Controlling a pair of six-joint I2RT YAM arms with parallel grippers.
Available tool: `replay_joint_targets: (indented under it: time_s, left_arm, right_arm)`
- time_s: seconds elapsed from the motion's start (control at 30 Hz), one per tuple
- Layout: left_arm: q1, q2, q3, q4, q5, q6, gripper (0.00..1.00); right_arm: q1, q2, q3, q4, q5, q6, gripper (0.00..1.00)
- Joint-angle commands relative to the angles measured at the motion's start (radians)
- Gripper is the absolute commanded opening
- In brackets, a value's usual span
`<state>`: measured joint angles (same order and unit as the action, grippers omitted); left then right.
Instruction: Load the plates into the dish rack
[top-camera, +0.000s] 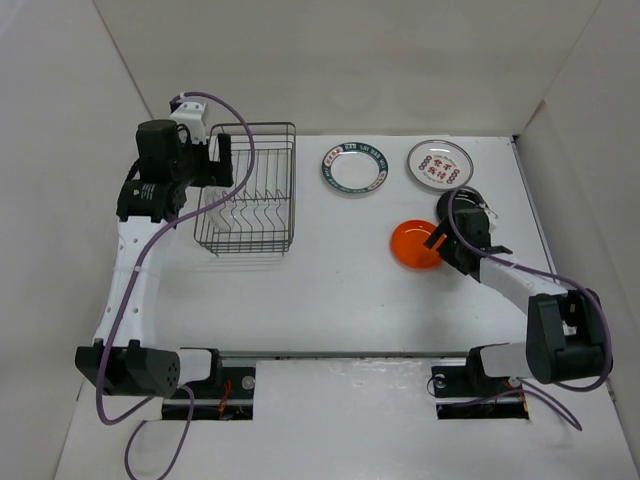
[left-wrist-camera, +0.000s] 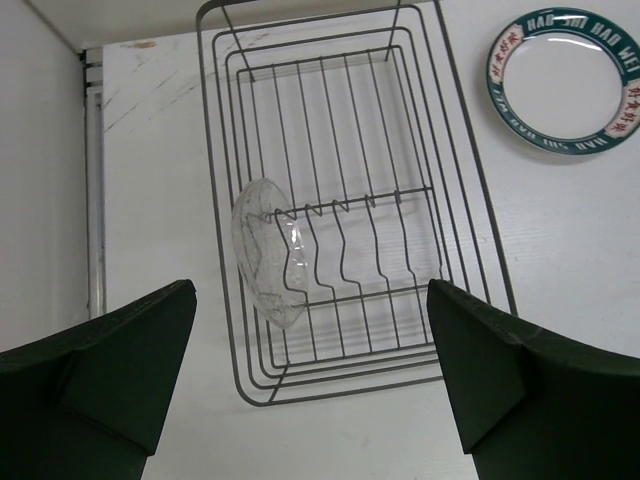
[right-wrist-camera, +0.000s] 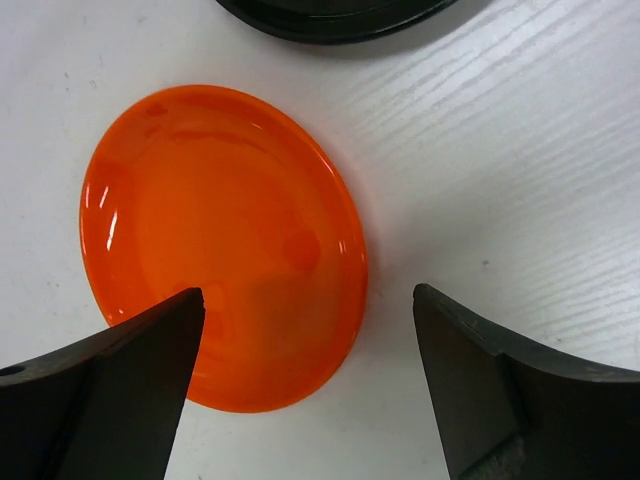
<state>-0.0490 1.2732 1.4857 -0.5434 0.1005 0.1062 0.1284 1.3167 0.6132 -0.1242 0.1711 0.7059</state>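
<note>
The clear plate (left-wrist-camera: 268, 255) stands on edge in the dish rack (left-wrist-camera: 330, 130), and our left gripper (left-wrist-camera: 310, 300) hangs above it with its jaws wide and empty. Rightward lie the green-rimmed plate (top-camera: 353, 168), then the orange plate (right-wrist-camera: 220, 240), over whose edge our right gripper (right-wrist-camera: 307, 300) hovers, spread wide and gripping nothing.

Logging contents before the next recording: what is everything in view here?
dark wire dish rack: one, dark grey, table's far left
clear plastic plate: one, transparent, on edge inside the rack's end
white plate with blue-green patterned rim: one, flat, right of the rack
white plate with red marks: one, flat, far right
glossy orange plate: one, flat, mid-right
glossy black plate: one, beside the orange, partly hidden
left gripper: black, open, above the rack
right gripper: black, open, over the orange plate
</note>
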Motion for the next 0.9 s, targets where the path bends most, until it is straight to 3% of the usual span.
replay_joint_targets:
  time_s: [0.0,0.3,0.37,0.7,0.73,0.87]
  left_arm:
    - [0.000,-0.051,0.016,0.016,0.099,0.035,1.00]
    - [0.000,-0.040,0.050,0.005,0.108,0.035,1.00]
    - [0.000,-0.040,0.059,0.005,0.108,0.035,1.00]
    - [0.000,-0.002,0.081,-0.004,0.108,0.035,1.00]
    - [0.000,0.009,0.081,-0.015,0.108,0.035,1.00]
    - [0.000,0.018,0.091,-0.015,0.108,0.035,1.00]
  right_arm:
    - [-0.029,0.048,0.057,0.064,-0.062,-0.014,0.89]
    - [-0.047,0.139,0.138,0.018,-0.110,-0.069,0.84]
    - [-0.056,0.148,0.138,0.008,-0.119,-0.069,0.79]
    - [-0.056,0.167,0.168,-0.035,-0.119,-0.088,0.75]
    - [-0.056,0.167,0.157,-0.035,-0.119,-0.088,0.65]
    - [-0.067,0.167,0.148,-0.035,-0.128,-0.100,0.51]
